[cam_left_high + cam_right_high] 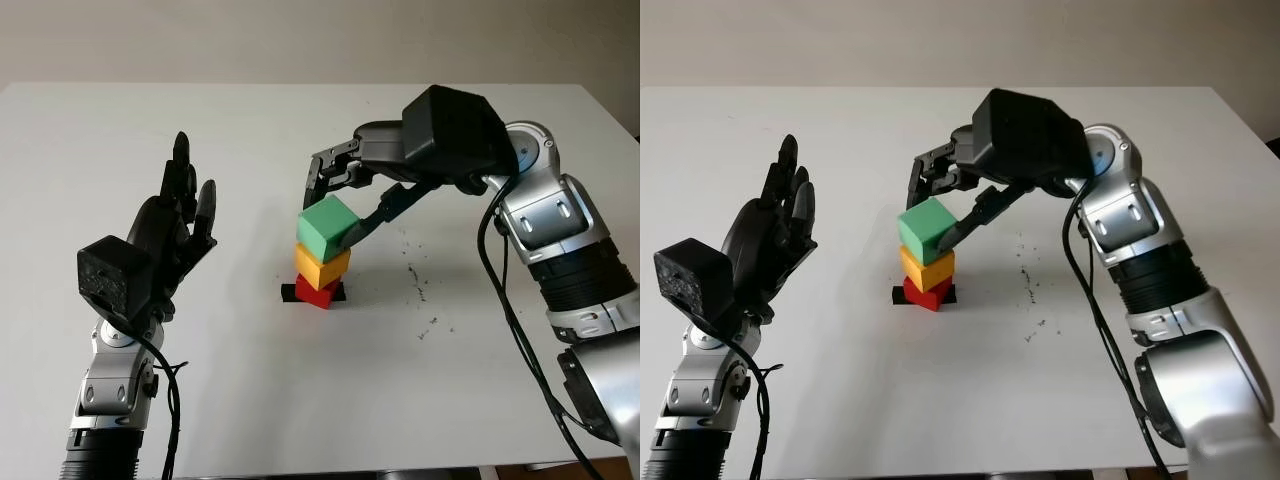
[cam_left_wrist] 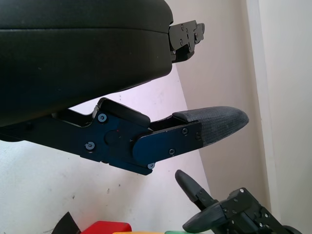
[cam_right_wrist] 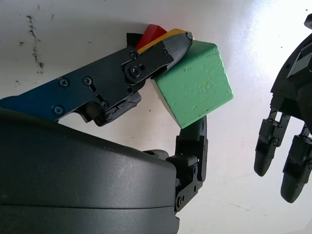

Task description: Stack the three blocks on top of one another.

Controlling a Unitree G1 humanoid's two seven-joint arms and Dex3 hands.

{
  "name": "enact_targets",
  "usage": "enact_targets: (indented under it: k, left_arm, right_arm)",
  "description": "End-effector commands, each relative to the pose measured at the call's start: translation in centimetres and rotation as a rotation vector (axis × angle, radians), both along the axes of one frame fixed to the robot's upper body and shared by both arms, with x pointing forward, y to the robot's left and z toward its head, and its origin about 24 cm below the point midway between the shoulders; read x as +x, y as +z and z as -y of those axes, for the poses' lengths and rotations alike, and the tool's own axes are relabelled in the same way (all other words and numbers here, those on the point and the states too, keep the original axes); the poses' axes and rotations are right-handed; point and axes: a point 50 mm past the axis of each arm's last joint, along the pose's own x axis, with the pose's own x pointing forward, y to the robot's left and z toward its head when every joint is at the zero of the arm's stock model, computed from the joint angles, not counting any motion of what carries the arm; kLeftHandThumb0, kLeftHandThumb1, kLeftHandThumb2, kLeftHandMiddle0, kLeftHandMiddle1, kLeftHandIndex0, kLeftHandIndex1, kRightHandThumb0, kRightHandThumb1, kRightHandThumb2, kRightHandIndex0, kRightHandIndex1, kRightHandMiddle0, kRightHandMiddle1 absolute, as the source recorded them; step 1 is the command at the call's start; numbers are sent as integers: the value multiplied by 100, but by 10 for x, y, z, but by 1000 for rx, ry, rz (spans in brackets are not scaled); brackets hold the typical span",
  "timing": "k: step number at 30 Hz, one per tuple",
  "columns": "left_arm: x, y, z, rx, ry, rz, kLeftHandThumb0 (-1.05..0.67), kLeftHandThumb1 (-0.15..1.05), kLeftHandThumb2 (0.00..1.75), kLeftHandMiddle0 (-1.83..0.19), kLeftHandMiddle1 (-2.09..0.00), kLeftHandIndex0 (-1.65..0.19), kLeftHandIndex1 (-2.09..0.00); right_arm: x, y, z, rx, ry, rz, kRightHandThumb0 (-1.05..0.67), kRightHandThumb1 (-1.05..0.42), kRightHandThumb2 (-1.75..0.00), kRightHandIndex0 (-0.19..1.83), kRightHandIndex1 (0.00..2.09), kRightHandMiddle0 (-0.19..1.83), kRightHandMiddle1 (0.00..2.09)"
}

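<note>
Up at the centre of the white table (image 1: 120,110), the right hand (image 1: 335,195) reaches in from the right and grips the green block (image 1: 328,227): one long finger (image 3: 146,61) presses its right face while the fingers (image 3: 192,146) on the far side come down against the opposite face. That green block is tilted and turned a little off square, and it sits on the yellow block (image 1: 322,267), touching it. Beneath, the yellow block rests on the red block (image 1: 317,292), the smallest-looking part of the column, and the red block stands on a small black mark (image 1: 290,293) on the tabletop. So all three blocks are in one stack, green on top, yellow in the middle, red at the bottom, with the right hand closed around the top one.

To the right of the stack a scatter of dark specks (image 1: 415,280) marks the white surface. A black cable (image 1: 500,300) runs along the silver right forearm.

Well apart from the stack, on the left side of the table, the left hand (image 1: 175,225) is raised with its palm turned toward the blocks and holds nothing; it is open. In the right wrist view its fingertips (image 3: 282,165) show beyond the green block, with bare table between them.
</note>
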Motion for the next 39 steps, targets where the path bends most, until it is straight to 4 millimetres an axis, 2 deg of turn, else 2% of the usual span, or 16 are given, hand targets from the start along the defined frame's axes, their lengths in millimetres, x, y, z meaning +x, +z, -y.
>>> enact_targets:
  k: [1,14,18,21,25,28,33,39]
  left_arm:
    - [-1,1,0,-3,1,10,-75,105,66,19,-2,19,0]
    - [-2,1,1,13,2,11,-75,105,66,19,-3,19,0]
    - [-2,0,0,19,9,8,-76,105,66,19,-3,19,0]
    - [-2,0,0,19,7,8,-75,105,66,19,-3,19,0]
    - [-1,0,-1,14,14,9,-75,105,66,19,-3,19,0]
    - [-2,0,-2,18,17,8,-76,105,65,19,-3,19,0]
    - [-2,0,-3,11,16,9,-75,105,65,19,-2,19,0]
    - [-1,0,-5,13,18,5,-75,105,65,19,-2,19,0]
  right_arm:
    - [-3,-3,-3,-4,16,4,-45,-94,-6,28,4,36,146]
    - [-2,-10,1,0,6,8,-47,-93,-5,27,4,35,146]
    - [-1,-10,3,14,-6,-14,-50,-91,-5,24,3,20,132]
    - [-2,-8,5,3,-14,-2,-55,-88,-5,16,2,11,107]
    - [-8,-4,7,-22,-14,58,-67,-87,-5,-12,1,-8,39]
    - [-17,-1,11,-10,-4,102,-77,-87,-5,-18,0,-18,9]
    - [-28,9,25,73,-6,167,-94,-90,-7,-19,0,-19,0]
    - [-42,27,54,148,-80,233,-92,-92,-6,-19,0,-19,0]
